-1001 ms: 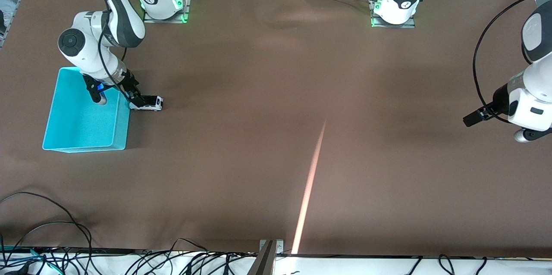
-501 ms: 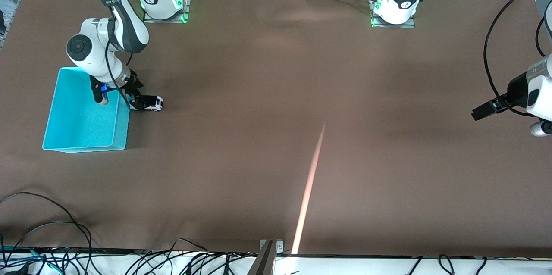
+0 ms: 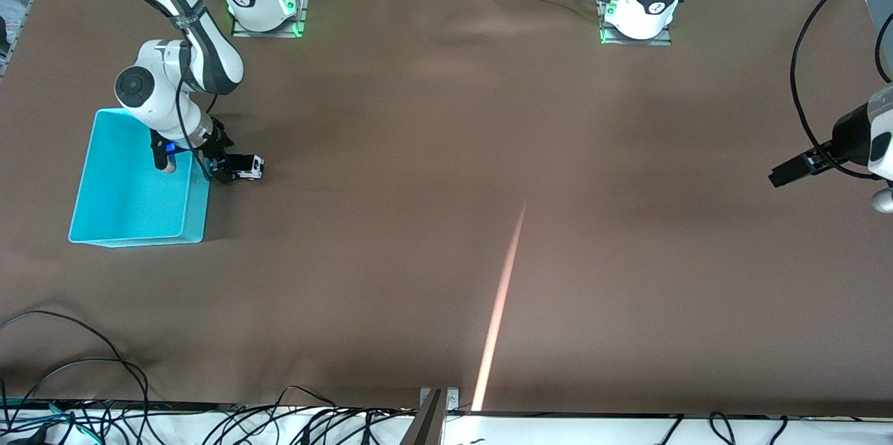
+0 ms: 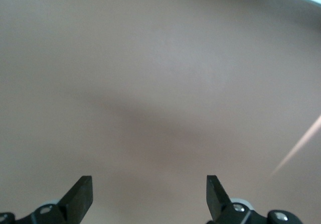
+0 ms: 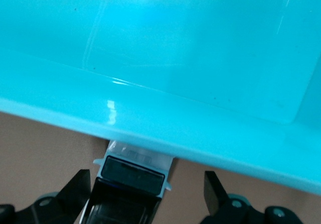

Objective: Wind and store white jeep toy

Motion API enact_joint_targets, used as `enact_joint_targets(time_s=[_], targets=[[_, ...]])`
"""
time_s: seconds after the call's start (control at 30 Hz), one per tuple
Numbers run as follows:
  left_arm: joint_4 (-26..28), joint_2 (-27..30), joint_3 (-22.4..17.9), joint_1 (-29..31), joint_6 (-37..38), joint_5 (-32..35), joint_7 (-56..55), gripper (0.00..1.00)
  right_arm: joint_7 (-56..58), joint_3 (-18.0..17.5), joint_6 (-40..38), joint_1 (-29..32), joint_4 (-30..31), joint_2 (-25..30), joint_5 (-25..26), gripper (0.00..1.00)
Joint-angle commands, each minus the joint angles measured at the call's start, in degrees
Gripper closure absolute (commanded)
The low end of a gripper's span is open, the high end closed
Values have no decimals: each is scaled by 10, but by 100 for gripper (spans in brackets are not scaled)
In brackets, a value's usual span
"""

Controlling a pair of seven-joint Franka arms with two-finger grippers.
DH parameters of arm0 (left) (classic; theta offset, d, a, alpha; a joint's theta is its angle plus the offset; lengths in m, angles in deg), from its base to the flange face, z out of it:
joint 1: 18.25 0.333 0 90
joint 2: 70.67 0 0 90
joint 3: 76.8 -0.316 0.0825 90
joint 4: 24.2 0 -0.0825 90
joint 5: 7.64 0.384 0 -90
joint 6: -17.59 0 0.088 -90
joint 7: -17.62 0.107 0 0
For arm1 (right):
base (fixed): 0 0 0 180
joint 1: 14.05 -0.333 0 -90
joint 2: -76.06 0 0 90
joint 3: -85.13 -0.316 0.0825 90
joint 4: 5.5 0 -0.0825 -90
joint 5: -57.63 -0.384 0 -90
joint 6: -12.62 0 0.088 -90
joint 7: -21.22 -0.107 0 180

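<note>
Both my grippers stand wide and hold nothing. One brown table (image 3: 446, 222) carries one cyan bin (image 3: 132, 187) and one jeep (image 3: 248, 167), just beside the bin's wall. My right gripper (image 5: 145, 191) straddles the jeep; my left gripper (image 4: 149, 194) waits over bare table.

White jeep toy (image 3: 245, 167) is sitting upright on its wheels on the table, toward the right arm's end. Boxy white body, black roof, nose touching the cyan bin (image 3: 104, 222) wall.
</note>
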Motion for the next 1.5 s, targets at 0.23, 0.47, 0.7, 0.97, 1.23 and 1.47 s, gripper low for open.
enact_joint_targets(time_s=[0.23,0.47,0.7,0.97,1.23,1.47], targets=[[3,33,-213,-210,86,-52,130,0,-8,0,5,-14,1,10,-1,65],[17,54,-337,-311,86,-99,133,0,-39,-2,4,-32,2,26,-2,100],[45,70,-351,-336,73,-102,136,0,-57,-4,1,-39,-7,53,-2,100],[108,113,-352,-342,31,-101,136,0,-44,-17,-110,-38,-60,87,-1,100],[97,106,-352,-334,22,-100,135,0,15,-27,-206,-37,-130,108,-5,100],[97,100,-352,-331,22,-99,136,0,181,-24,-325,-13,-188,117,-14,100]])
